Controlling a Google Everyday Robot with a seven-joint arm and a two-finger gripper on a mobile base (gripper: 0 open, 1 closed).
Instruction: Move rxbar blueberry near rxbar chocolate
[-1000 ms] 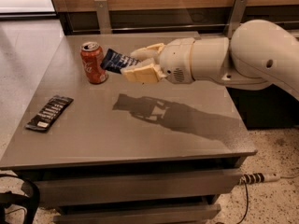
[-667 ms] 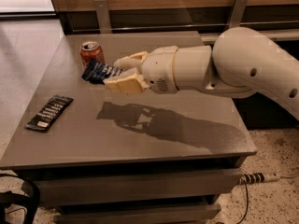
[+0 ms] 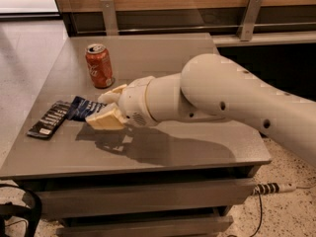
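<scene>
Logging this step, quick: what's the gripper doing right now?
Gripper: closed on the rxbar blueberry, low over the table, beside the rxbar chocolate.

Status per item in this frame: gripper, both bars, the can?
gripper: low over the left side of the table, shut on the rxbar blueberry's right end.
rxbar blueberry: held, wrapper closed, left end right at the rxbar chocolate; contact unclear.
rxbar chocolate: lying flat near the table's left edge, not gripped.
soda can: upright, behind the gripper, apart from it.
</scene>
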